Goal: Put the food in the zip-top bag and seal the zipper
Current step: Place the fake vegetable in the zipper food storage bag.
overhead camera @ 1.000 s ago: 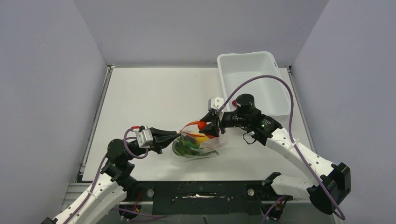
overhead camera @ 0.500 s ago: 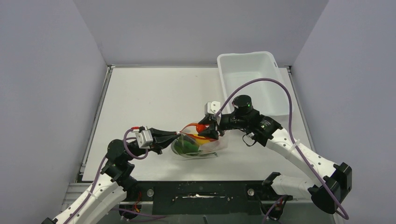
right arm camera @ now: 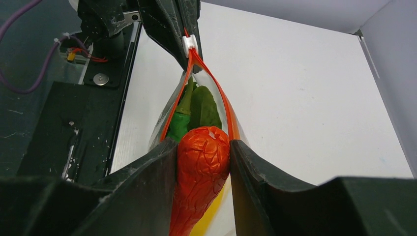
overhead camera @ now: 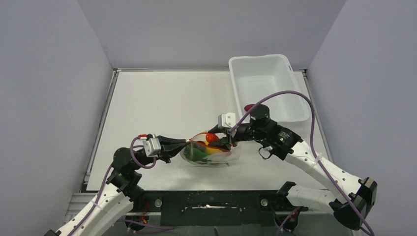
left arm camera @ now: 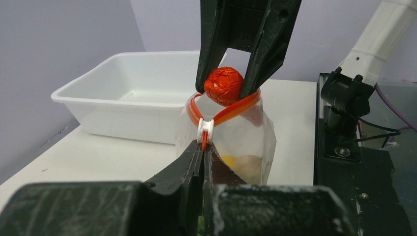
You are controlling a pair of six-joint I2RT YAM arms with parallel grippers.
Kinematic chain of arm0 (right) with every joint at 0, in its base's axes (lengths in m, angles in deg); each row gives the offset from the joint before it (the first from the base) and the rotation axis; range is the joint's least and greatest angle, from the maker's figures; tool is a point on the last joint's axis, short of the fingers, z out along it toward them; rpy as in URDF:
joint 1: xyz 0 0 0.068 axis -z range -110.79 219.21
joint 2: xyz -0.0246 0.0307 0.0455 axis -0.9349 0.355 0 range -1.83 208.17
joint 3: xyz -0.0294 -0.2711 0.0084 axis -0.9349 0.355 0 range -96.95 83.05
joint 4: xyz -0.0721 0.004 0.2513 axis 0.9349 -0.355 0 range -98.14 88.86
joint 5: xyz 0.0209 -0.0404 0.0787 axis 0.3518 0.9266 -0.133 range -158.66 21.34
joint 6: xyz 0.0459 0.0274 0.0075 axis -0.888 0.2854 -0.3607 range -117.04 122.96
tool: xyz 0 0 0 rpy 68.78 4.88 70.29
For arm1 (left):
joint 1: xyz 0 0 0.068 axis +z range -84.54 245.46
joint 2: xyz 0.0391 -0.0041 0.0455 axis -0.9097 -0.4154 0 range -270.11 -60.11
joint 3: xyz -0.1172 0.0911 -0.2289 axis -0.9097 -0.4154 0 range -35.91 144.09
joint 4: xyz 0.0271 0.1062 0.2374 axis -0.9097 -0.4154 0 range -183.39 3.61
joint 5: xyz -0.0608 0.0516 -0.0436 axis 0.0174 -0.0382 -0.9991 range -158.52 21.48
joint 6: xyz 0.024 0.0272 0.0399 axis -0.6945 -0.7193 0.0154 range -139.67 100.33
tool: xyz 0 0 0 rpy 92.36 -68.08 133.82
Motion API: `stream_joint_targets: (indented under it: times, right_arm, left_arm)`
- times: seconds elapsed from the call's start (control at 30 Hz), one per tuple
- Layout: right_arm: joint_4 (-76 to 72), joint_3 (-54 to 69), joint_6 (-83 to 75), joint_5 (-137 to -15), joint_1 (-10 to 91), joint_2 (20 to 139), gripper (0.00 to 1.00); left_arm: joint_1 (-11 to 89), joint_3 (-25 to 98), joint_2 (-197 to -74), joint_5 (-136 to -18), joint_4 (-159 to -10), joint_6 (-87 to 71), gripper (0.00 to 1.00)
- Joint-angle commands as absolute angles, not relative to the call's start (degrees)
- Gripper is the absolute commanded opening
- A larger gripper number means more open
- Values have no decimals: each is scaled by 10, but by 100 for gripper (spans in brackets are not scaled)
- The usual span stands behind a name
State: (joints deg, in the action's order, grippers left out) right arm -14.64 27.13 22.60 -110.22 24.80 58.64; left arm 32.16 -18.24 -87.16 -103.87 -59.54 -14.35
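Note:
The clear zip-top bag point(overhead camera: 223, 157) sits at the table's near middle, mouth held up and open. My left gripper point(overhead camera: 186, 143) point(left arm camera: 203, 147) is shut on the end of the red-orange zipper point(left arm camera: 231, 112) point(right arm camera: 224, 105), just below its white slider point(left arm camera: 206, 129). My right gripper point(overhead camera: 220, 140) point(right arm camera: 200, 143) is shut on the orange-red cone point(right arm camera: 201, 160) point(left arm camera: 223, 86), holding it in the bag's mouth, between the zipper's two sides. Inside the bag lie a green leaf point(right arm camera: 205, 107), a green pepper point(right arm camera: 179, 123) and a yellow lump point(left arm camera: 228, 161).
A white rigid tub point(overhead camera: 265, 86) point(left arm camera: 133, 93) stands at the back right. A small dark red piece point(overhead camera: 250, 106) shows by the tub's near wall, behind my right wrist. The black base rail point(overhead camera: 211, 201) runs along the table's near edge.
My right gripper has moved slightly up and toward the near side with the cone, staying at the bag's open mouth. The left gripper has kept its grip and place.

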Motion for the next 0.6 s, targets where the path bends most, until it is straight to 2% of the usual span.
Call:
stream_joint_targets:
  times: [0.0,0.13,0.43,0.57]
  right_arm:
    - [-123,269,242,-1099,238,580,31]
    - [-137,261,246,-1073,224,597,36]
    - [-167,244,262,-1052,209,611,59]
    - [-156,242,250,-1045,209,602,60]
  left_arm:
    - [320,-181,-867,-1036,-566,-147,0]
    - [320,-183,-865,-1039,-564,-145,0]
    - [320,-189,-851,-1040,-574,-148,0]
    - [320,-189,-844,-1042,-579,-152,0]
